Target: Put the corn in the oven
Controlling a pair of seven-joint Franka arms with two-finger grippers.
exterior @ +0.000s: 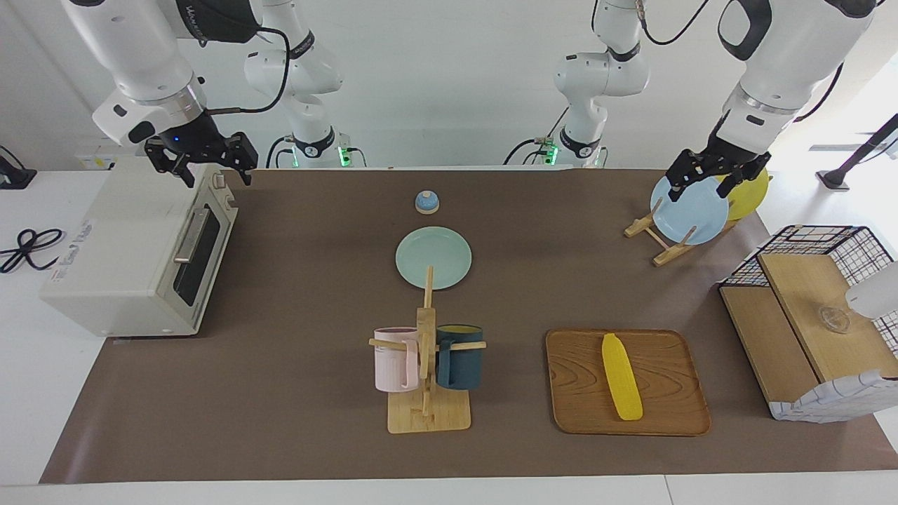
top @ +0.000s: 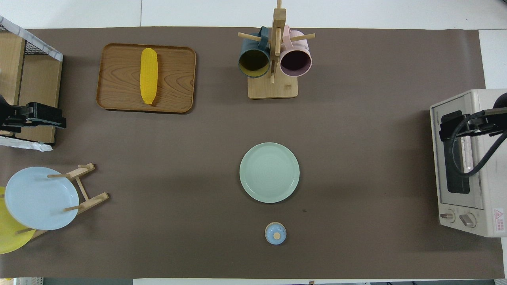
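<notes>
The corn (exterior: 621,379) (top: 149,75), a smooth yellow cob, lies crosswise on a wooden tray (exterior: 666,400) (top: 178,79) toward the left arm's end of the table. The cream-white oven (exterior: 119,259) (top: 493,190) stands at the right arm's end with its glass door shut. My right gripper (exterior: 214,172) (top: 451,126) hangs open and empty over the oven's top front corner. My left gripper (exterior: 704,184) (top: 47,118) is open and empty in the air near the plate rack, well away from the corn.
A wooden mug tree (exterior: 426,351) with a pink and a dark teal mug stands beside the tray. A green plate (exterior: 433,257) and a small blue knobbed lid (exterior: 426,202) lie mid-table. A plate rack (exterior: 659,245) holds blue and yellow plates. A wire-and-wood shelf (exterior: 807,315) sits past the tray.
</notes>
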